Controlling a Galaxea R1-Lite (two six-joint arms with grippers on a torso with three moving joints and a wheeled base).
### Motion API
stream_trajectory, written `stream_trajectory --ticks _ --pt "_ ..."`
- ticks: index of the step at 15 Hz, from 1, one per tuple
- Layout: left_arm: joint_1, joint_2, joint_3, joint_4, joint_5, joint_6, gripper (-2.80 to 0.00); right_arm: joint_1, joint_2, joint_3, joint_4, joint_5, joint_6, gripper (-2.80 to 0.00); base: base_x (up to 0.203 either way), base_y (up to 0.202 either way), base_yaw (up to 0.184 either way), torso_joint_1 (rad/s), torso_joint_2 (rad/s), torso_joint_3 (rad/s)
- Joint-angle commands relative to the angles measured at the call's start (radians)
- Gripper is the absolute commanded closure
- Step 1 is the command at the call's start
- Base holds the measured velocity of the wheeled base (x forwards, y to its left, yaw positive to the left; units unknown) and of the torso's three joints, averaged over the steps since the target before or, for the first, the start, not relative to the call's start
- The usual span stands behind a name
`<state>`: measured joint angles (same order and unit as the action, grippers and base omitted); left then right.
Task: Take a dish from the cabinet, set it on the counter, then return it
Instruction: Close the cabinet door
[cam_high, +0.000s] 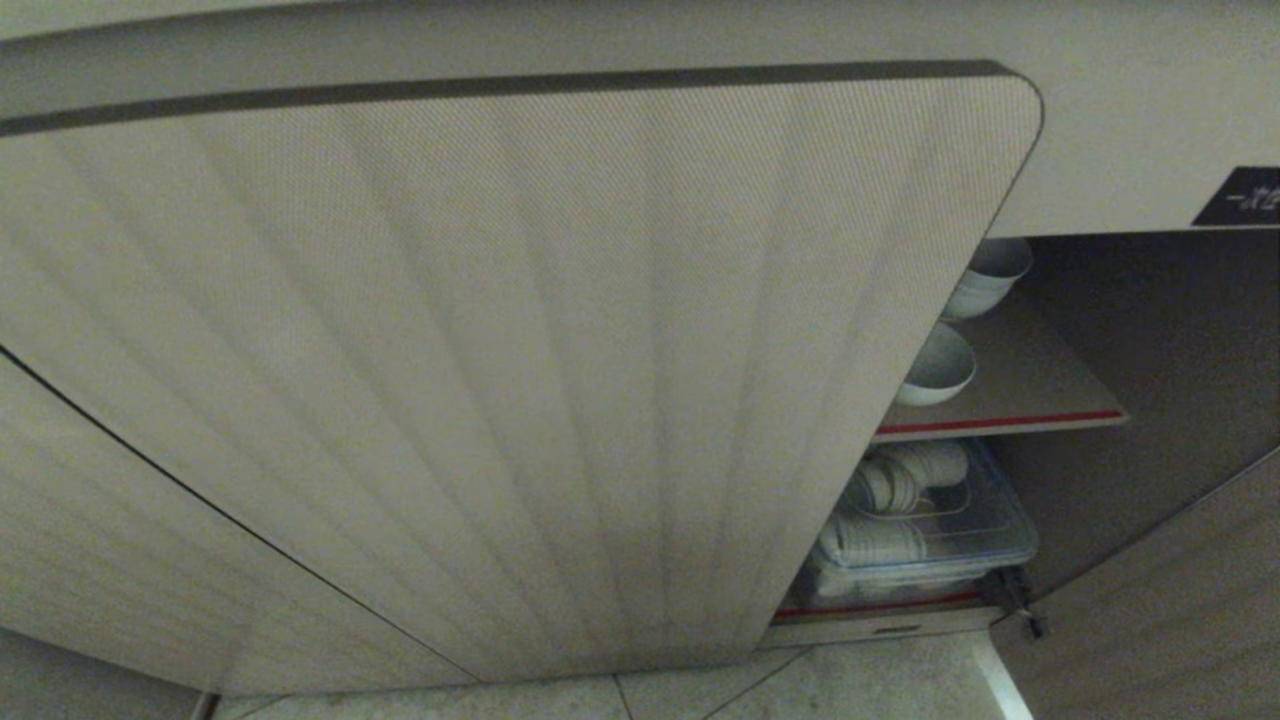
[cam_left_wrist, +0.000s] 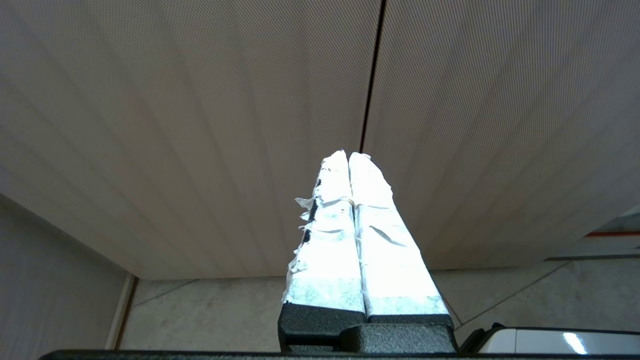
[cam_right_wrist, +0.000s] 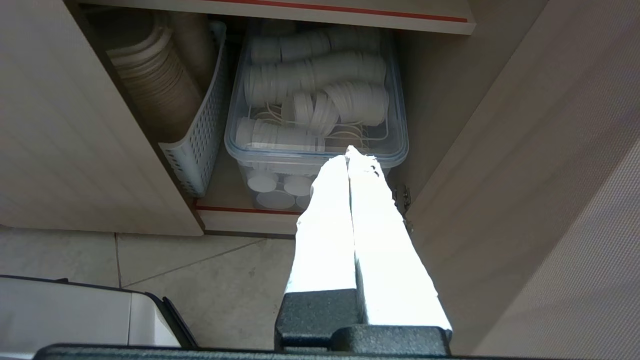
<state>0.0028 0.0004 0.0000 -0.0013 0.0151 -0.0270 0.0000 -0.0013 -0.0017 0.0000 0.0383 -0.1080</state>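
Both grippers, left gripper (cam_left_wrist: 349, 156) and right gripper (cam_right_wrist: 348, 151), hang parked, fingers pressed together and empty, before the cabinet (cam_high: 560, 380), whose bowls (cam_high: 938, 365) await.

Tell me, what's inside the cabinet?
On the shelf sit two white bowls. Below, a clear plastic box holds stacked white lids, beside a white basket of beige plates. The door hides the rest.
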Motion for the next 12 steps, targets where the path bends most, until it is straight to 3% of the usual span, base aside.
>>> stream_trajectory --ticks 1,12 --pt "0.0 0.0 0.0 0.0 0.0 -0.001 0.0 0.0 0.001 0.0 0.0 0.001 -0.001 0.0 0.0 0.0 0.0 0.0 0.0 0.0" --pt "0.0 0.0 0.0 0.0 0.0 -0.001 0.0 0.0 0.001 0.0 0.0 0.0 -0.001 0.0 0.0 0.0 0.0 0.0 0.0 0.0"
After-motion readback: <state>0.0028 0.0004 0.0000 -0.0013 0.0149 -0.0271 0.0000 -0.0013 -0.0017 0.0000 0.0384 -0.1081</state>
